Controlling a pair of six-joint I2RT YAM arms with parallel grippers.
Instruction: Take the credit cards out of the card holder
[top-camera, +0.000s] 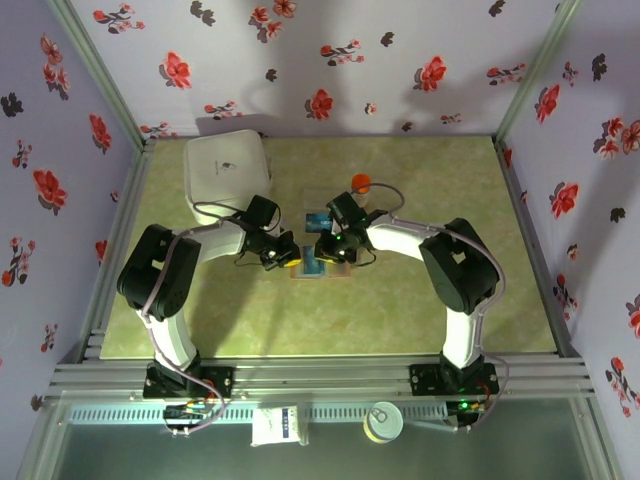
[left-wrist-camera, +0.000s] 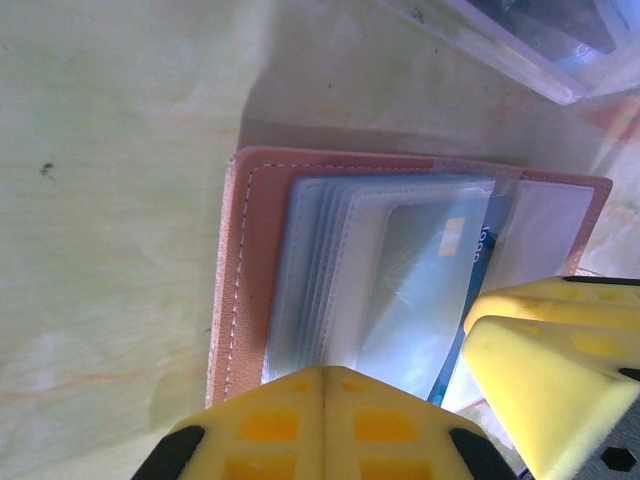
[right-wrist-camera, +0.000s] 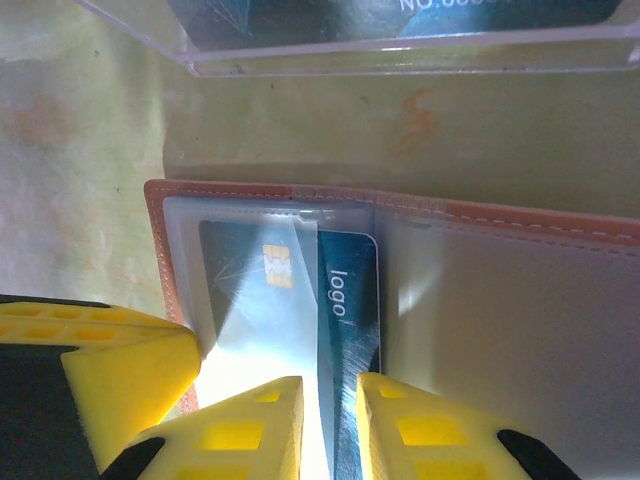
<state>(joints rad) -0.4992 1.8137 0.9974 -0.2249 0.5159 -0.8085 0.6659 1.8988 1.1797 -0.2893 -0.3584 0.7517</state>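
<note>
Card holder lies spread open mid-worktop; right hand straddles a teal credit card (long axis toward the fingers), left hand pressed together, pinning the holder

Left arm: white link shells, black joint housings; black base clamped to the aluminium rail at the table's near edge.
Right arm: same build; white links, black joints, black base on the same rail.
Cables: thin grey lead looped along each arm from base to wrist; coloured wires at the left base, just below the rail.
Indicators: green light at the right wrist; another at the right base.
Left gripper: yellow moulded fingers with recessed rectangular pockets, black mounts behind.
Right gripper: identical yellow fingers, pocketed faces, black backing.
</note>
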